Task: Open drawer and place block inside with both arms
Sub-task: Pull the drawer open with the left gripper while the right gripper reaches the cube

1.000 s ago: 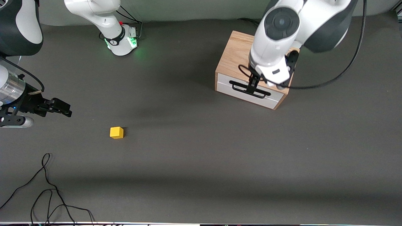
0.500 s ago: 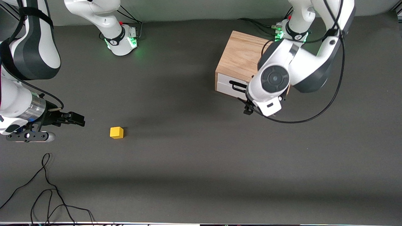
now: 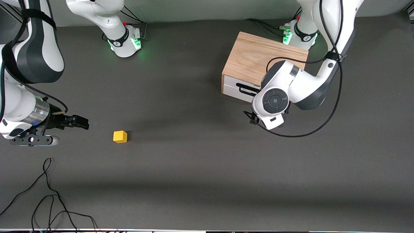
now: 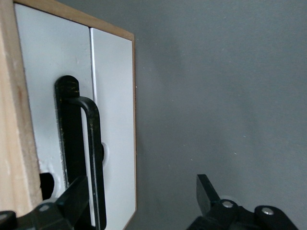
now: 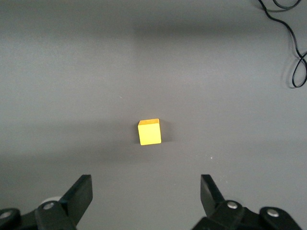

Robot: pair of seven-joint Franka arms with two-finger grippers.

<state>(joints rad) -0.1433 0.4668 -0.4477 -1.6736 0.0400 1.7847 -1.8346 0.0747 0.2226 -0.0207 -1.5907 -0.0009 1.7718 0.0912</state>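
Drawer (image 3: 241, 90) closed, handle (image 4: 88, 158) between spread left gripper (image 4: 139, 201) fingers only in wrist view; right gripper (image 5: 144, 196) agape near block (image 5: 149, 132).

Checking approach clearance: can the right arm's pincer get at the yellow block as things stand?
Probably yes: the right pincer is open, and only bare table lies between it and the block.

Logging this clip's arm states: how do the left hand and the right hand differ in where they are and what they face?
The left hand sits in front of the drawer, one finger beside its black handle; the right hand is toward the right arm's end of the table, apart from the yellow block. The left wrist view shows the white drawer front, still shut; the right wrist view shows the block on bare table. Both hands are open and hold nothing.
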